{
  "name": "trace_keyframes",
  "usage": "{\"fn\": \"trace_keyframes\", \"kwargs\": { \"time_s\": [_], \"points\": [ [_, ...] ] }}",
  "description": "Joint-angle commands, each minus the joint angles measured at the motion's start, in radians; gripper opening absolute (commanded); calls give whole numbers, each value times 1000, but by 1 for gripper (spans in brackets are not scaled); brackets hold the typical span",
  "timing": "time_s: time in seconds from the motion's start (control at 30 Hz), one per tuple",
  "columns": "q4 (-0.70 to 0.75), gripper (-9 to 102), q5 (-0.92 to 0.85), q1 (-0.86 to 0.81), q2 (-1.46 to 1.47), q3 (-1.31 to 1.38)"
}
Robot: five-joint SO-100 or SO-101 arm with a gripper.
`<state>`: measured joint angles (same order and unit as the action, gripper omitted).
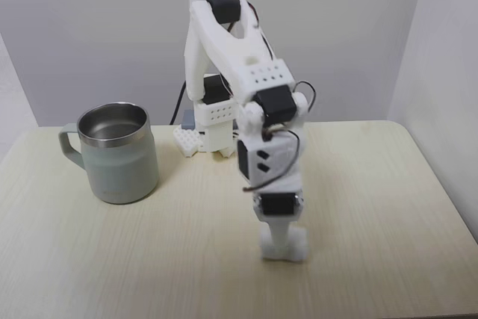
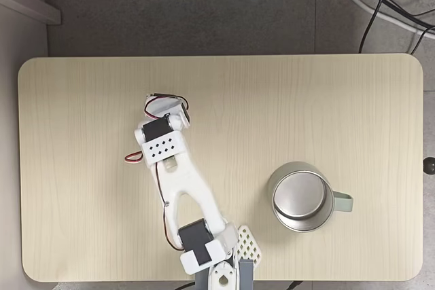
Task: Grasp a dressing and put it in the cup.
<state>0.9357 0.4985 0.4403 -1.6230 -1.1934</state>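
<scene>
Pale wood-grain laminate covers the counter (image 1: pixel 388 207), which stands against a grey wall in a fixed view from the front and over grey flooring in a fixed view from above.

Next in size is the white arm (image 1: pixel 224 42), which rises from its base at the back of the counter, folds at the elbow and drops steeply so that the wrist points straight down at the surface.

The cup (image 1: pixel 118 153) stands upright well off to the left of the arm in the front view, its steel inside bare and its handle turned away from the arm; from above it sits to the right of the base (image 2: pixel 300 196).

The gripper (image 1: pixel 284 248) is at counter level, and a white lump, probably the dressing (image 1: pixel 297 246), sits right at the tip. White on white and some blur hide the outline, so I cannot tell whether the fingers are closed on it or merely around it, nor which way its long axis lies.

From above, the wrist covers that spot. If it is held, the move ahead is a lift, then a sideways carry toward the cup's open mouth.
</scene>
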Motion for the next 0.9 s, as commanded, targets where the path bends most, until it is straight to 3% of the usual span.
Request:
{"fn": "trace_keyframes", "kwargs": {
  "time_s": [0.0, 0.4, 0.87],
  "points": [
    [60, 0, -35, -49, 201, -34],
    [499, 0, -144, -365, 549, -370],
    [862, 0, -224, -960, 305, -710]
  ]
}}
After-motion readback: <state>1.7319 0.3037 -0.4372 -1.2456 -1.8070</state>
